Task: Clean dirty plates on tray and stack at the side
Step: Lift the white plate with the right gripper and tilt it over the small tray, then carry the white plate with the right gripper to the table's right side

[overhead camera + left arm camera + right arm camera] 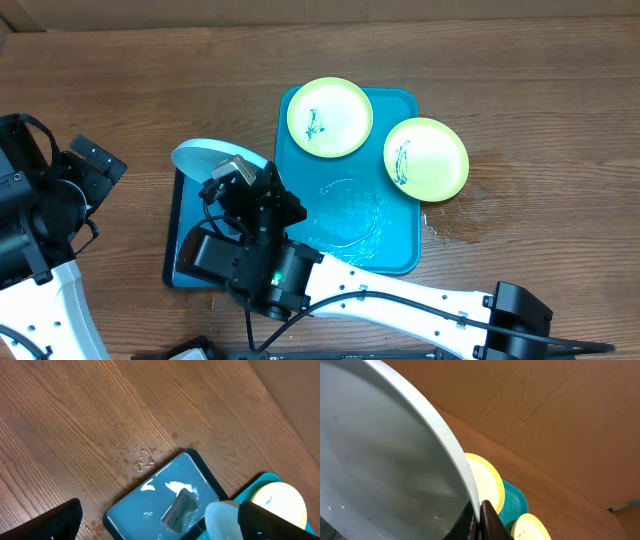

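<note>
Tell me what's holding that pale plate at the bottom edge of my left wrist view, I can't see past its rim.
Observer: The right claw is shut on the rim of the pale blue plate, holding it tilted by the small dark-rimmed tray.
Operator: How many plates are on the turquoise tray?
Observer: Two. One yellow-green plate sits at the far left corner of the turquoise tray, and a second yellow-green plate overhangs its right edge.
Operator: Are those two clean?
Observer: No, each bears a dark smear.
</note>
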Tool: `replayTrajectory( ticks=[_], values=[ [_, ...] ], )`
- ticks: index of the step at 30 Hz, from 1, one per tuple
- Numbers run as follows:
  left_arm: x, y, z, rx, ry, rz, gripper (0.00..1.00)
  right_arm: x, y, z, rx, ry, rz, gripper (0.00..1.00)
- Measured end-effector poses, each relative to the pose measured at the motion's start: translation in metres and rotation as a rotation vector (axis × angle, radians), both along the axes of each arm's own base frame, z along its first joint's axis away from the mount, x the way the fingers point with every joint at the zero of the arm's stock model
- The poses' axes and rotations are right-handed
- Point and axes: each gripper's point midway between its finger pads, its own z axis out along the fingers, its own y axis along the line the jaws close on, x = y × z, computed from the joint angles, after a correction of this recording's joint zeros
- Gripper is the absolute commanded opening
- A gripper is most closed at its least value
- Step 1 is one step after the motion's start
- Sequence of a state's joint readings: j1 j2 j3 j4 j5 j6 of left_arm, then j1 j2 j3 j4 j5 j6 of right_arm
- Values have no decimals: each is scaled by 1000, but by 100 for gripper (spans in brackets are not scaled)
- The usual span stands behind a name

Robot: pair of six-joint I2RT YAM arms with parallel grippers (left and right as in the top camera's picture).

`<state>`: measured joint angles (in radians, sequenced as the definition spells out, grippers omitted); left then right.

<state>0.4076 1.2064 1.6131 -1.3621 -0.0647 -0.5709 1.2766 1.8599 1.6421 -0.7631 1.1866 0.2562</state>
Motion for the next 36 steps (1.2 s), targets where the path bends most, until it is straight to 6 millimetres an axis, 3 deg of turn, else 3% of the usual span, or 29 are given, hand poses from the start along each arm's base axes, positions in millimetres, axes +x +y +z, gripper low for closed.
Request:
replayTrajectory(
  ticks=[17, 21, 25, 30, 36],
  values=[
    [0, 0, 0, 0, 0, 0, 100, 0, 0, 0, -1, 3, 3, 4],
    [0, 0, 0, 0, 0, 0, 100, 7, -1, -13, 20, 76, 16, 4],
    [0, 0, 0, 0, 0, 0, 100, 28, -16, -49, 120, 294, -2, 4],
    [0, 0, 0, 0, 0, 0, 100, 69, -47, -87, 390, 626, -61, 4],
    [0, 0, 0, 0, 0, 0, 100, 110, -98, -96, 781, 955, -81, 4]
  ],
)
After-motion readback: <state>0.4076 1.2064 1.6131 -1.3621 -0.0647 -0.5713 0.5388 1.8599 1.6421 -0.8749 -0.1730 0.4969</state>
